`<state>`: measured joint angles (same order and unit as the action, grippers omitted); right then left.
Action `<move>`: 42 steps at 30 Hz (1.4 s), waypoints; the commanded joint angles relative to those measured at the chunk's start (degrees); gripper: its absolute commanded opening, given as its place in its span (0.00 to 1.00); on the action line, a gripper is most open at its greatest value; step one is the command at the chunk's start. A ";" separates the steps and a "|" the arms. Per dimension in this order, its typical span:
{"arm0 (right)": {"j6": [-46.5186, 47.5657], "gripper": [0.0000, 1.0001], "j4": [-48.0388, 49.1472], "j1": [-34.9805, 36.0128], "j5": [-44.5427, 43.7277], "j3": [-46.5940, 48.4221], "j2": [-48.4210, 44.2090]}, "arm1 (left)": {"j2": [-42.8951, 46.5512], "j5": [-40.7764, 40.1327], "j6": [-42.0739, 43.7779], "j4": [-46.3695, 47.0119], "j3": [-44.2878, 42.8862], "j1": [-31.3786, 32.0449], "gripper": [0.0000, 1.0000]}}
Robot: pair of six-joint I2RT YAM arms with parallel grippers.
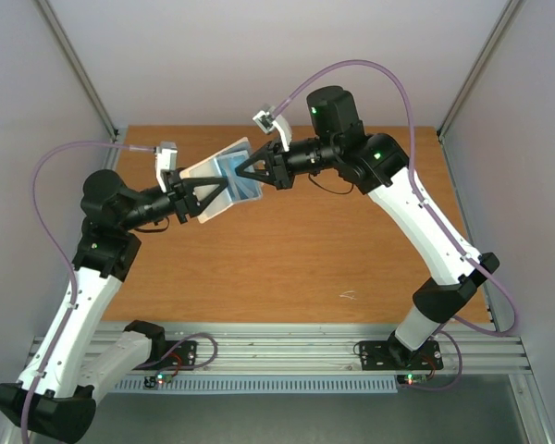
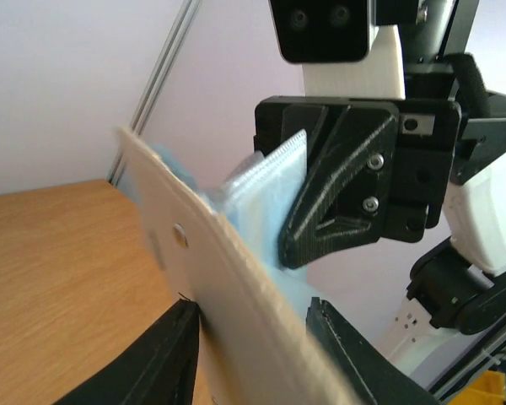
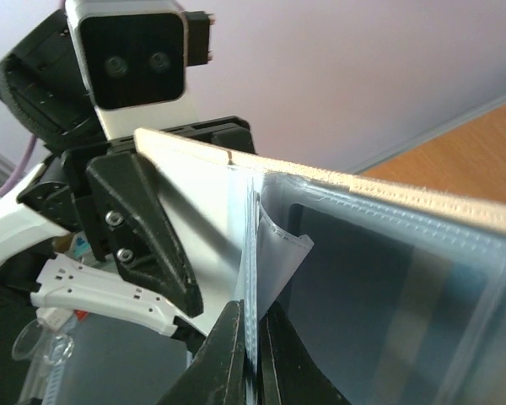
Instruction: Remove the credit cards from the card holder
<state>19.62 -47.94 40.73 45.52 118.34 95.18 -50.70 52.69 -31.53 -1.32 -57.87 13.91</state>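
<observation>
The card holder (image 1: pixel 224 178) is held in the air above the table's back left, open, between both grippers. My left gripper (image 1: pixel 196 196) is closing on its beige-rimmed cover (image 2: pixel 219 278), one finger on each face. My right gripper (image 3: pixel 253 316) is shut on the edge of thin clear sleeves (image 3: pixel 255 253) at the holder's fold. A dark card (image 3: pixel 379 287) sits in a clear pocket of the inner panel. A blue tint (image 1: pixel 237 172) shows inside the holder in the top view. I see no teal-green card. No card lies on the table.
The brown wooden table (image 1: pixel 305 259) lies below the holder, with a small pale scrap (image 1: pixel 349 295) near its front. White walls and metal posts enclose the back and sides. The two wrists are close together, almost touching across the holder.
</observation>
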 commanded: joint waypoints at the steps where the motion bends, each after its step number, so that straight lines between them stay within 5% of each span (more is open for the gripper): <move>1: 1.43 0.01 1.34 0.55 5.18 2.15 -1.09 | -0.05 0.48 -2.92 6.21 0.08 0.29 0.32; 5: 1.16 0.02 2.34 0.70 6.18 2.13 -0.76 | -0.43 -0.29 -2.06 5.74 0.30 1.01 0.17; 8: 1.78 0.11 2.28 0.68 7.33 2.03 -0.95 | -0.54 -0.18 -2.06 6.24 0.39 1.22 0.01; 12: -0.69 0.27 6.08 -2.53 12.07 -1.43 -3.25 | 0.17 -0.19 -3.48 9.04 0.85 1.13 0.00; 18: -0.31 0.34 6.90 -7.93 13.72 -7.75 -7.73 | 0.92 -0.43 -4.79 11.19 1.52 0.68 0.00; 26: 1.82 0.24 4.31 -7.99 13.58 -7.89 -7.42 | 0.69 0.16 -3.96 11.40 1.27 0.73 0.00; 42: 1.78 0.30 4.62 -6.70 11.20 -7.39 -5.04 | 0.51 0.14 -3.11 10.42 0.83 0.63 0.00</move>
<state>20.69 -43.33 33.32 56.99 110.39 89.17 -50.92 52.21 -35.55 5.39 -56.53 14.76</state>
